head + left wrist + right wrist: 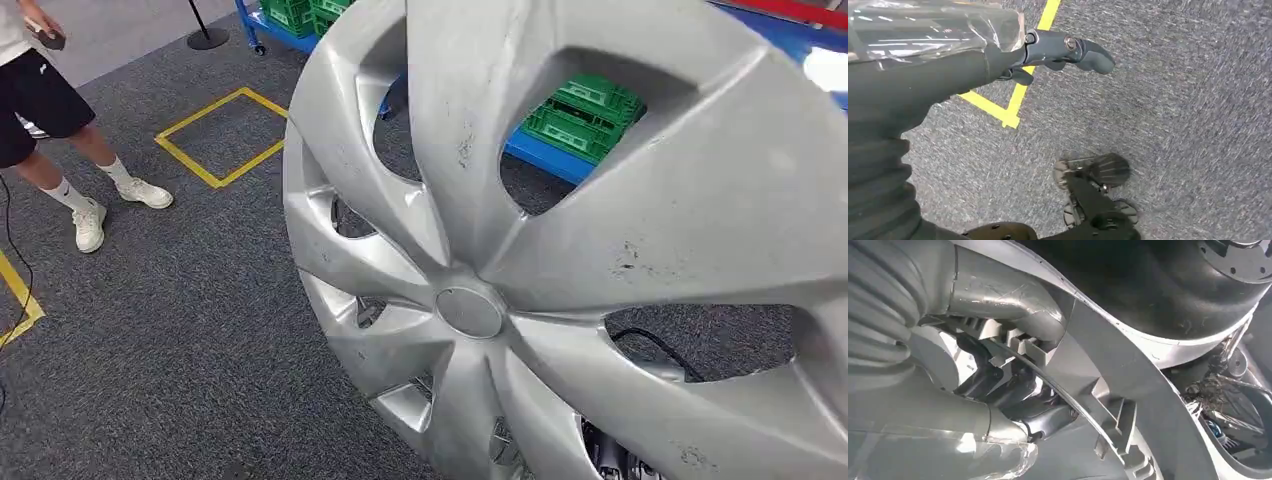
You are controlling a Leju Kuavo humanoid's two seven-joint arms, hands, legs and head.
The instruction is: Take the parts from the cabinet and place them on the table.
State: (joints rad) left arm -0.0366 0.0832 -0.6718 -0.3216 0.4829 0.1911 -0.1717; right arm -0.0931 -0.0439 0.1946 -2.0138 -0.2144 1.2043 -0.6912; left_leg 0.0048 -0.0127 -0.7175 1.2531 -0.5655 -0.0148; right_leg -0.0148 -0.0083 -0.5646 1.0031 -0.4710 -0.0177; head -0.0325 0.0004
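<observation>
The right hand (998, 385) grips the hubcap (560, 260) by its rim from behind, holding it up close before the head camera, tilted, face toward the camera; being round, it has no long axis. Hanging by one edge, it could swing or slip. The left hand (1058, 55) hangs empty, fingers curled, over carpet (180, 330)
</observation>
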